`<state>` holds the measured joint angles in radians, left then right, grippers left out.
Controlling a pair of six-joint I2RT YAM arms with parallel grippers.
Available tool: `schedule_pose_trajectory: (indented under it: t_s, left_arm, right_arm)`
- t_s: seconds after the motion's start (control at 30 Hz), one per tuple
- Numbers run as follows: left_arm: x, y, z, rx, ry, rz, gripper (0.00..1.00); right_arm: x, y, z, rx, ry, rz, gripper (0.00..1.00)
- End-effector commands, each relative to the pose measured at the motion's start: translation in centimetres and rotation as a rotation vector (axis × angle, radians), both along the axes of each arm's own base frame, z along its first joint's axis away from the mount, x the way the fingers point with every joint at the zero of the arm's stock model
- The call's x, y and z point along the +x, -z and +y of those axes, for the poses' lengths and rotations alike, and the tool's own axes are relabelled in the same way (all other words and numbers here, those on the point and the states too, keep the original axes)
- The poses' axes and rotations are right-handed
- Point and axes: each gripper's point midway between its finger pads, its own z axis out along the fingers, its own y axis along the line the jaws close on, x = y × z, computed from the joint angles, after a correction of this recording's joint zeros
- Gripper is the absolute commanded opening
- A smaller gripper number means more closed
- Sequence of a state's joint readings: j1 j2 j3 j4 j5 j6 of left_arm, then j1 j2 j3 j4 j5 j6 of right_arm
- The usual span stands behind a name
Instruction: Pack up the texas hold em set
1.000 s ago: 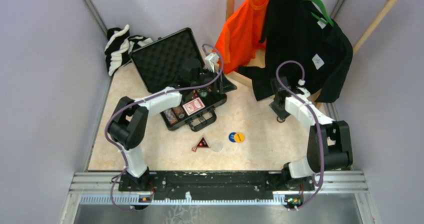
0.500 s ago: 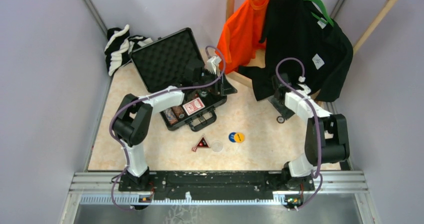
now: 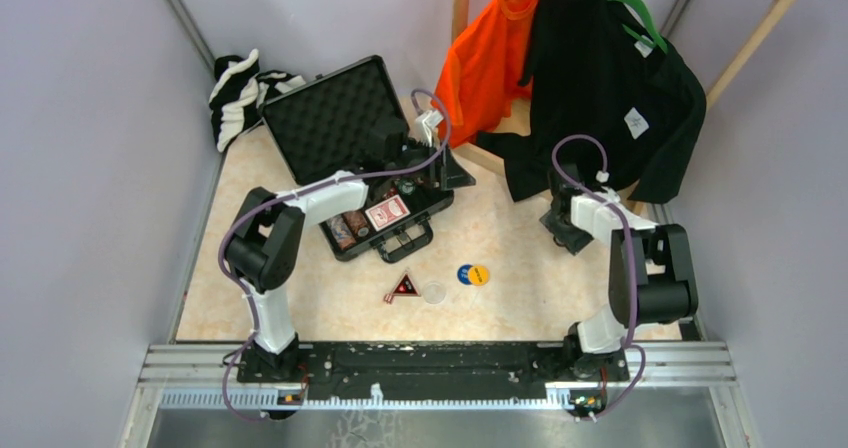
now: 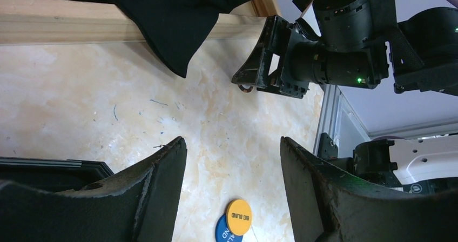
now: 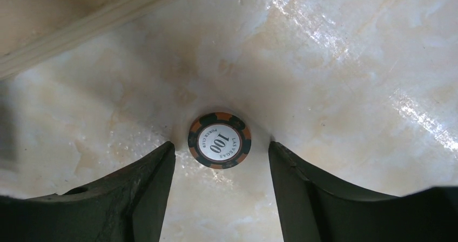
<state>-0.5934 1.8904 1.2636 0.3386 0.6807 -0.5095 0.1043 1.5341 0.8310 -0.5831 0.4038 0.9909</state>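
While it is standing open, briefcase (image 3: 322, 118): sitting toward the far-left corner of the desk (image 3: 520, 288), lid up, not yet shut.
Left gripper (image 4: 232, 142): hovering released and empty by the briefcase's right edge.
Right gripper (image 5: 220, 146): hanging spread around the 100 chip (image 5: 220, 140), grasping nothing.
Red deck (image 3: 388, 212): lying packed in the tray beside rows of chips (image 3: 348, 230).
Triangle (image 3: 403, 287): waiting unpacked, near-middle of the desk.
Discs: clear disc (image 3: 434, 292), blue disc (image 3: 465, 274) and yellow disc (image 3: 480, 274) lying out just beside it.
100 chip: lying flat near the desk's right edge, well apart from the briefcase.
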Motion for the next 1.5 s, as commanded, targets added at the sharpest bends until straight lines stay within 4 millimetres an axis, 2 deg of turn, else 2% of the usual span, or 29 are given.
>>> schedule_pose_trajectory:
  t_s: [0.0,0.3,0.83,1.1,1.27,1.47]
  left_arm:
    - [0.4,-0.6,0.0,-0.034,0.013,-0.01,0.7]
    - [0.3,-0.7,0.4,-0.041,0.012,-0.01,0.7]
    - [0.4,-0.6,0.5,-0.045,0.012,-0.003,0.7]
    - [0.5,-0.2,0.5,-0.041,0.013,0.005,0.7]
    - [0.6,0.0,0.4,-0.041,0.013,0.01,0.7]
    - [0.6,0.7,0.2,-0.038,0.021,0.037,0.7]
  right_arm:
    - [0.9,-0.1,0.2,0.006,-0.012,-0.042,0.63]
    - [0.1,1.4,0.0,0.004,-0.005,-0.028,0.58]
    - [0.2,0.9,-0.1,0.001,-0.017,-0.054,0.38]
    - [0.5,-0.1,-0.1,-0.002,-0.035,-0.083,0.39]
    - [0.8,-1.5,0.1,-0.002,-0.047,-0.112,0.39]
    - [1.4,-2.7,1.3,-0.026,-0.086,-0.126,0.39]
